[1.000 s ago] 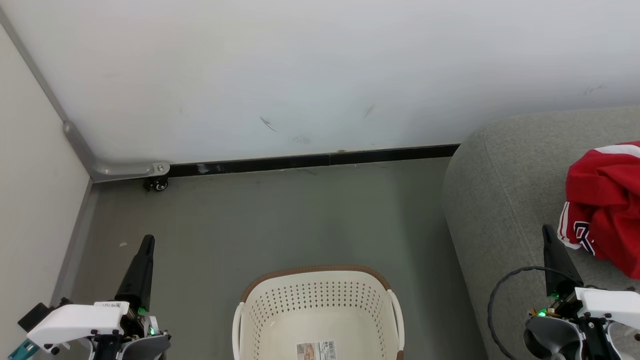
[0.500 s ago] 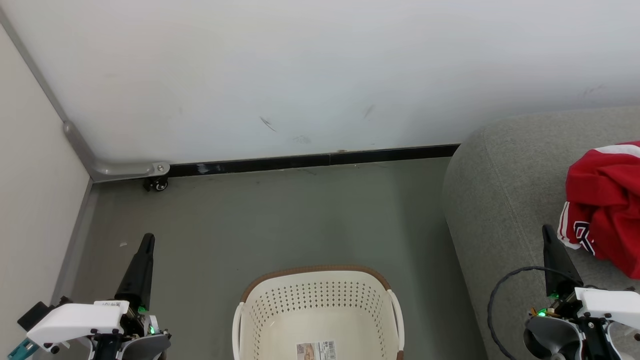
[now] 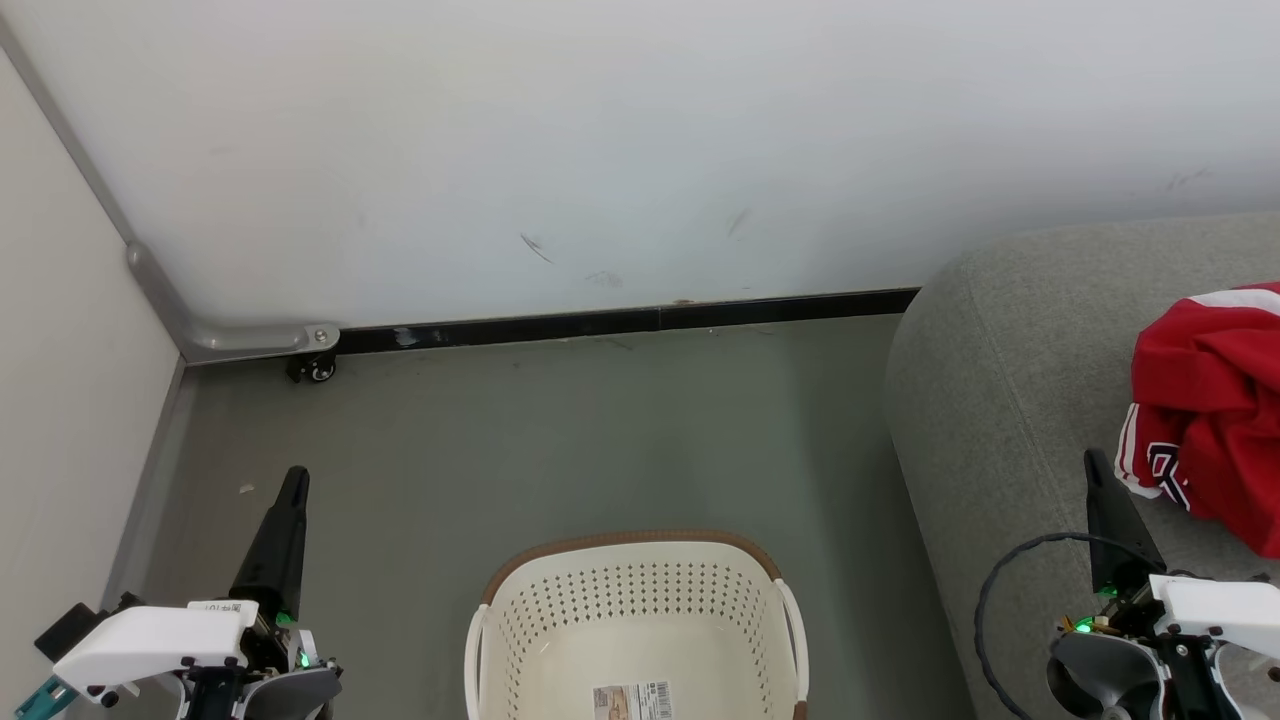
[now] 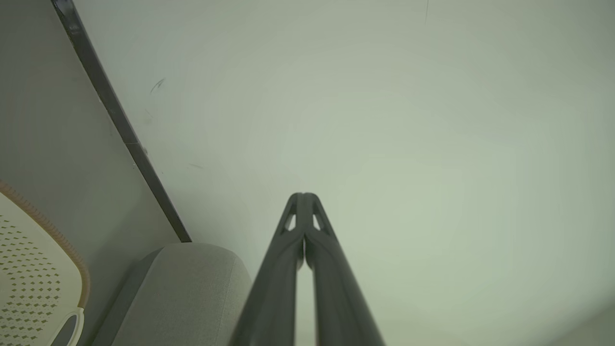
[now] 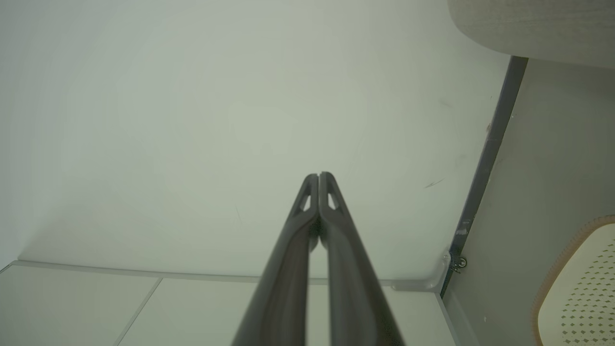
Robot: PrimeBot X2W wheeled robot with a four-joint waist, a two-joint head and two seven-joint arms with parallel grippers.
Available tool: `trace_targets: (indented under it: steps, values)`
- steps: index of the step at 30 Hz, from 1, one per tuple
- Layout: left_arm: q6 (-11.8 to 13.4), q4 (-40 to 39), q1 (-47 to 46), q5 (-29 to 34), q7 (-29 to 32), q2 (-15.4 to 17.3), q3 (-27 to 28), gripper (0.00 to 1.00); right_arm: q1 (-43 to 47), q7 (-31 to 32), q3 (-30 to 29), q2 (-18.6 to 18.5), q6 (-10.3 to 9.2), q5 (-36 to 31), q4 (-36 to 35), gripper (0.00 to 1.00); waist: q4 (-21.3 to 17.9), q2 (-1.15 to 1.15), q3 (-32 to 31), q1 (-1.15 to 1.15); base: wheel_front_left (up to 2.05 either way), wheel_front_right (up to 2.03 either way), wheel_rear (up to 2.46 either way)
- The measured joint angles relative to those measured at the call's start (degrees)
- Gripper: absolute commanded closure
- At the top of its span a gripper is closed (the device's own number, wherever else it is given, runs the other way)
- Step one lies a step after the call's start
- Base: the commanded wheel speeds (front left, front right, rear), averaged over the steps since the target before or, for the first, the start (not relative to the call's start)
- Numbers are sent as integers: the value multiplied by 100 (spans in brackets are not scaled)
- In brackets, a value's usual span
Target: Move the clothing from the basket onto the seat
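To my left, the left gripper (image 3: 296, 478) hangs over the floor (image 3: 600, 430), its fingers pressed together with nothing between them. The basket (image 3: 632, 541) stands on the floor in the middle, its barcode label (image 3: 632, 700) bare. The part I can see holds no fabric, but its near end is cut off. The clothing (image 3: 1210, 400), red jersey fabric with white striped trim, lies bunched on the seat (image 3: 1000, 380) toward its right side and runs out of view. The right gripper (image 3: 1096, 462) sits over the seat's near edge just beside the striped hem, closed and empty. I judge the transfer not yet done, pending a check. I'd tilt the head down to see the basket's near end, and I'd lift the right arm away without snagging that hem.
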Motion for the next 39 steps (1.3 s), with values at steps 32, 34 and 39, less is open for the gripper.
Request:
trace_targets:
  steps: [32, 34, 39]
  values:
    - [19, -32, 103, -1, -1, 1, -12, 100, 0, 0, 7, -1, 0, 1, -1, 100, 0, 0, 1, 0, 0, 0, 0]
    - [19, -35, 103, -1, -1, 1, -13, 100, 0, 0, 8, -1, 0, 1, -1, 100, 0, 0, 1, 0, 0, 0, 0]
    - [19, -37, 103, -1, -1, 1, -13, 100, 0, 0, 9, -1, 0, 1, -1, 100, 0, 0, 1, 0, 0, 0, 0]
